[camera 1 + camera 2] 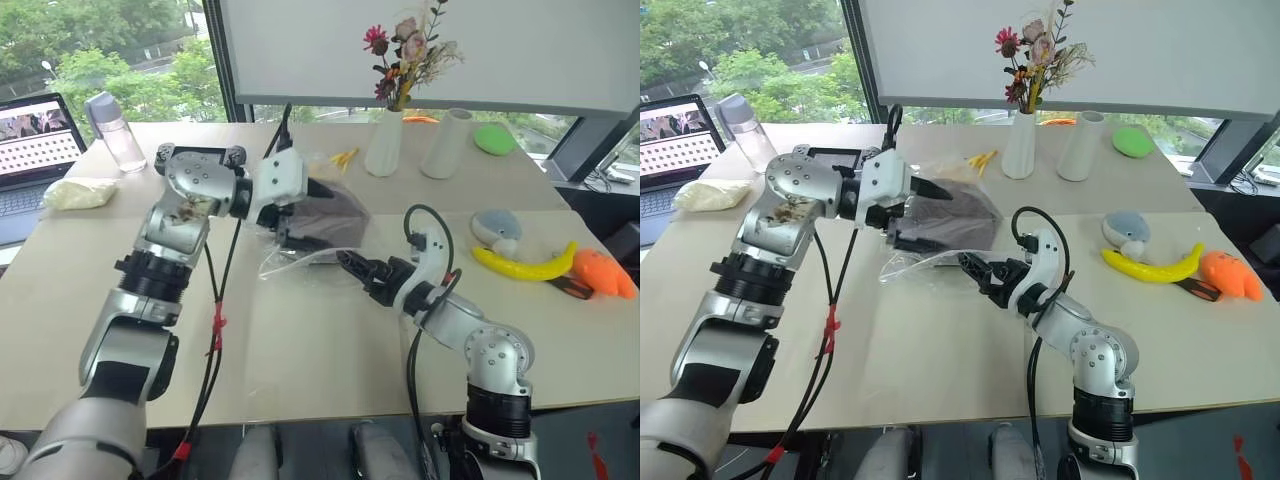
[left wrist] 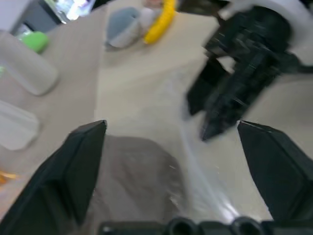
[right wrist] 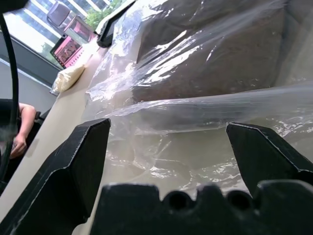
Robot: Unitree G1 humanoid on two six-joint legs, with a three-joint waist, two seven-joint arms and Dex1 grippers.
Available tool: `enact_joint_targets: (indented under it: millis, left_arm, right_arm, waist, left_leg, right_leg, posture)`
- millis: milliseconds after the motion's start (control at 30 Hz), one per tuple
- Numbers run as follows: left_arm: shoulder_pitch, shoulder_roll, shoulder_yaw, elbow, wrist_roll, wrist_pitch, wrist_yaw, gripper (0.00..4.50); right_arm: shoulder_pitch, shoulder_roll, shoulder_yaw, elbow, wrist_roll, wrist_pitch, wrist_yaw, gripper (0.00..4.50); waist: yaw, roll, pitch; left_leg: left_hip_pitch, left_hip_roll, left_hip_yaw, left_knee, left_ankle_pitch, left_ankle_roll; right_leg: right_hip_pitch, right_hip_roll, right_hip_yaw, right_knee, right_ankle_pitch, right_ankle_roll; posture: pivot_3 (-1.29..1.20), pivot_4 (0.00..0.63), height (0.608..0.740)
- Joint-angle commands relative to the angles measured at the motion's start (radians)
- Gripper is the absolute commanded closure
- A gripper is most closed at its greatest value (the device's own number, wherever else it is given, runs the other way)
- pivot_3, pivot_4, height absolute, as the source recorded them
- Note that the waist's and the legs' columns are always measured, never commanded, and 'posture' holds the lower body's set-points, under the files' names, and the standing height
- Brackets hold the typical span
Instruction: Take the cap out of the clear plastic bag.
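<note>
the dark brown cap (image 1: 958, 215) lies inside the clear plastic bag (image 1: 930, 262) near the middle of the beige table (image 1: 940, 350), in front of the white vase (image 1: 1018, 145) of dried flowers. the left arm reaches in from the left with its elbow raised and wrist bent across; the left gripper (image 1: 925, 215) hangs over the near-left part of the cap, fingers spread wide, holding nothing. the right arm comes up from the near edge, forearm low over the table and pointing toward the bag; the right gripper (image 1: 975, 267) sits at the bag's crinkled near edge, fingers wide apart and empty. in the right wrist view the plastic (image 3: 195, 112) spreads between the two black fingers (image 3: 73, 166).
</note>
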State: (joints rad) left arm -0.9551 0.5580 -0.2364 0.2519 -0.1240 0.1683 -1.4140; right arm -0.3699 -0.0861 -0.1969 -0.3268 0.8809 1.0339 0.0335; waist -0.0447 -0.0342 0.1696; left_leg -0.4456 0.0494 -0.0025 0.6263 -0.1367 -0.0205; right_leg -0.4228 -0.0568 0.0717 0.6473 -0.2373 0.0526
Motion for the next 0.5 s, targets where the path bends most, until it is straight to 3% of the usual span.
enact_joint_targets:
  millis: [33,267,500]
  left_arm:
    - [0.02,0.014,-0.025,-0.095,-0.014,0.001,-0.031,0.07]
    - [0.09,-0.019,-0.099,-0.121,0.109,-0.118,0.088,0.07]
    - [0.052,-0.039,-0.159,0.024,0.279,-0.288,0.236,0.07]
  right_arm:
    - [-0.002,0.002,0.003,-0.032,0.015,-0.019,0.008,0.0]
    - [0.0,0.012,0.004,-0.038,0.015,-0.025,0.0,0.0]
    - [-0.003,0.019,-0.001,-0.048,0.016,-0.028,-0.008,0.0]
  waist:
    - [0.002,0.0,0.0]
    - [0.002,0.0,0.0]
    - [0.001,0.0,0.0]
  left_leg:
    - [0.0,0.0,0.0,0.0,0.0,0.0]
    - [0.0,0.0,0.0,0.0,0.0,0.0]
    - [0.0,0.0,0.0,0.0,0.0,0.0]
  right_leg:
    - [0.0,0.0,0.0,0.0,0.0,0.0]
    - [0.0,0.0,0.0,0.0,0.0,0.0]
    - [0.0,0.0,0.0,0.0,0.0,0.0]
  posture:
    - [0.0,0.15,0.74]
    - [0.0,0.15,0.74]
    - [0.0,0.15,0.74]
